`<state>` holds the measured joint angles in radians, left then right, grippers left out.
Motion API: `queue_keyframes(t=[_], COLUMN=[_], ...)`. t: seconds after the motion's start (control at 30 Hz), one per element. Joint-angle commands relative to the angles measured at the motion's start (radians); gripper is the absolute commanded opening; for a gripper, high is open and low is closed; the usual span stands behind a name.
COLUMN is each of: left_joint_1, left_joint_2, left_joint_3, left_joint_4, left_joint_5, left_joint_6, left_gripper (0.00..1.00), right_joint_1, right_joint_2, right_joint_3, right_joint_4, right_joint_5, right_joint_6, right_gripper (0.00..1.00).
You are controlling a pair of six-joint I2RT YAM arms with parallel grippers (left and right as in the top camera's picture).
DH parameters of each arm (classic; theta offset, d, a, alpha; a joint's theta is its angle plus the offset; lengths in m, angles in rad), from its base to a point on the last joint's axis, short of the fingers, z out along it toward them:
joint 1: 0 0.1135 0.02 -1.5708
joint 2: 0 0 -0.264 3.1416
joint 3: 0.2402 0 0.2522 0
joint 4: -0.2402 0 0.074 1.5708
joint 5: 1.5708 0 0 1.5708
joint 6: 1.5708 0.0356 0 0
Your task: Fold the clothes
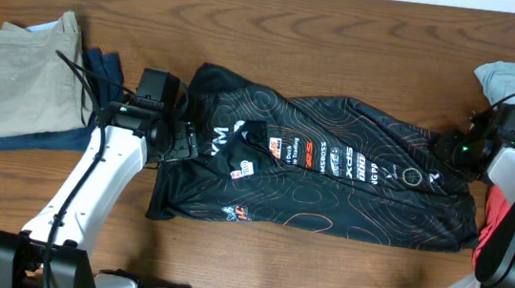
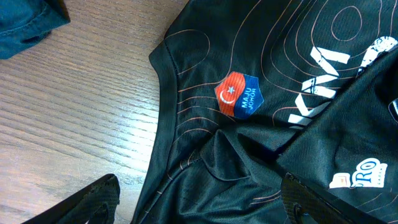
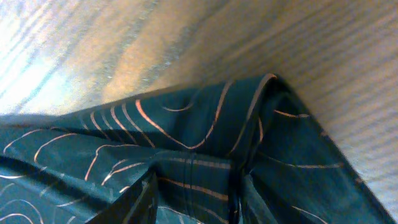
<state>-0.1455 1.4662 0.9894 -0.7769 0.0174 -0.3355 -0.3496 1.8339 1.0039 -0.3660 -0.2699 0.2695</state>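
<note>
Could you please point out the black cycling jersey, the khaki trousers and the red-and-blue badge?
black cycling jersey (image 1: 357, 198): overhead view, mid-body panel.
khaki trousers (image 1: 6, 74): overhead view, folded top.
red-and-blue badge (image 2: 238, 94): left wrist view, badge centre.

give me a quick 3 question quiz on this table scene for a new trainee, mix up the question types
1. True or false: the left jaws are shut tight on the black jersey.
2. What lies at the left end of the table? A) khaki trousers and a navy garment B) a stack of towels C) a pair of shoes
3. Fill in: the badge in the left wrist view is red and ____.
Key: 1 false, they stand open over it; 2 A; 3 blue.
</note>
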Motion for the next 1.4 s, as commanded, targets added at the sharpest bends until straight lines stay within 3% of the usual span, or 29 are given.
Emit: queue_keyframes(t=[0.0, 0.1, 0.23, 0.7, 1.37], left_joint_1=[0.004, 0.004, 0.004, 0.004, 0.004], left_joint_2=[0.006, 0.006, 0.006, 0.006, 0.015], left_joint_3=[0.013, 0.013, 0.013, 0.013, 0.013], left_joint_4=[-0.003, -0.003, -0.003, -0.003, -0.003], left_joint_5=[-0.002, -0.002, -0.002, -0.002, -0.002], left_joint_6=[0.013, 0.013, 0.013, 0.013, 0.013], left_gripper=[0.85, 0.84, 0.85, 0.85, 0.85], right_joint_1=[0.010, 0.010, 0.006, -0.005, -0.002], right_joint_2=[0.011, 0.011, 0.011, -0.004, -0.048], right_joint_3=[0.006, 0.006, 0.006, 0.008, 0.010], right_joint_4=[0.010, 0.013, 0.015, 0.007, -0.019], right_joint_5=[-0.008, -0.008, -0.006, -0.001, 0.042], right_joint_6=[0.006, 0.006, 0.006, 0.006, 0.005], right_gripper=[0.38, 0.37, 0.47, 0.41, 0.43])
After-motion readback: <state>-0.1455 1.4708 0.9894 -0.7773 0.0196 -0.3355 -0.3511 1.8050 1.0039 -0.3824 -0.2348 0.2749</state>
